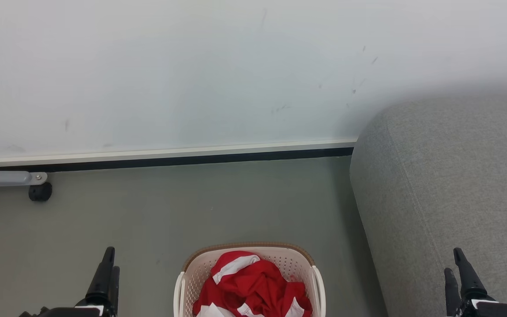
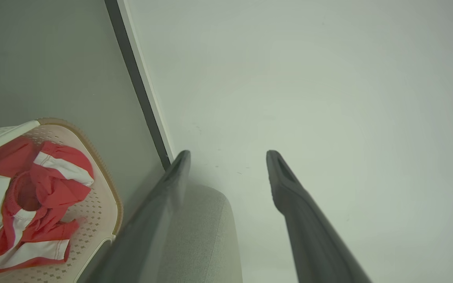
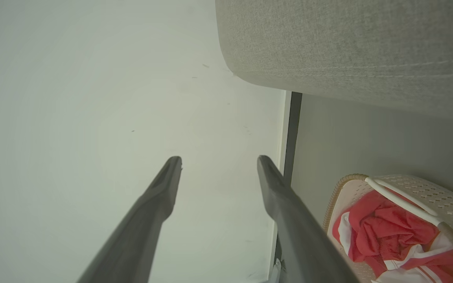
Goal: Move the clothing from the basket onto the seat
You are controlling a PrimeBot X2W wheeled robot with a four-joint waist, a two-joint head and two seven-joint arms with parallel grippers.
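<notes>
Now the left gripper and right gripper stand parted and empty, the red white-trimmed clothing lying between them in the oval cream perforated plastic basket. Best to pinch the heap's crown deeply, lift clear, then swing toward the grey fabric seat beside the right gripper.

No words, numbers, labels or signs to read anywhere, not even on the crumpled red clothing.
</notes>
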